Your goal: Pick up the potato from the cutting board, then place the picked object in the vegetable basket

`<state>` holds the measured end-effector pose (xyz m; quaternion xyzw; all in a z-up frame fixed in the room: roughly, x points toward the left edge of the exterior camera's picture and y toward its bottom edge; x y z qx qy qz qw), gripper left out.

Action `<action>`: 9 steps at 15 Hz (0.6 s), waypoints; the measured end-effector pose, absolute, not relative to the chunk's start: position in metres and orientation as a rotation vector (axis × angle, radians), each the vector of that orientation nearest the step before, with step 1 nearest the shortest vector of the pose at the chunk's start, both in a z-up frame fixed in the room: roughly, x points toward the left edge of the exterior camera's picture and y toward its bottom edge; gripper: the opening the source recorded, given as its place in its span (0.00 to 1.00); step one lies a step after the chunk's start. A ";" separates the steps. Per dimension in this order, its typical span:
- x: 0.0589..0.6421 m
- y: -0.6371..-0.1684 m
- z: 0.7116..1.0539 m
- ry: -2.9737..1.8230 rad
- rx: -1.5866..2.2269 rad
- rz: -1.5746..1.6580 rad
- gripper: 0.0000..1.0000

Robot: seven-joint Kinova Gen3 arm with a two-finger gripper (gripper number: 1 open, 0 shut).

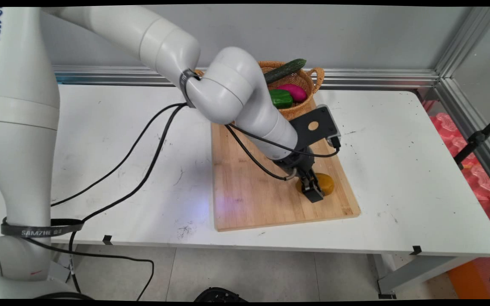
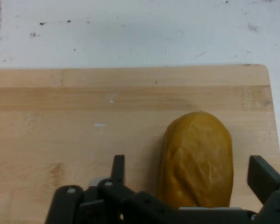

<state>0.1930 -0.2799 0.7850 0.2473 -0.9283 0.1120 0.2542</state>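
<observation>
Board (image 1: 270,187) on white table (image 1: 419,178)

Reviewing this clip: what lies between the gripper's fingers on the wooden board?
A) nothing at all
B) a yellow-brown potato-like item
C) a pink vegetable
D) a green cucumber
B: the hand view shows the yellow-brown potato-like item lying on the wooden board between the spread fingers of the gripper, with a gap on each side.
</observation>
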 end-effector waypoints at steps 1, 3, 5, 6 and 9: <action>0.192 -0.281 0.781 -2.522 0.674 0.303 1.00; 0.190 -0.281 0.776 -2.522 0.675 0.299 0.00; 0.188 -0.282 0.772 -2.520 0.677 0.293 0.00; 0.187 -0.282 0.770 -2.519 0.676 0.290 0.00; 0.186 -0.283 0.770 -2.515 0.671 0.280 0.00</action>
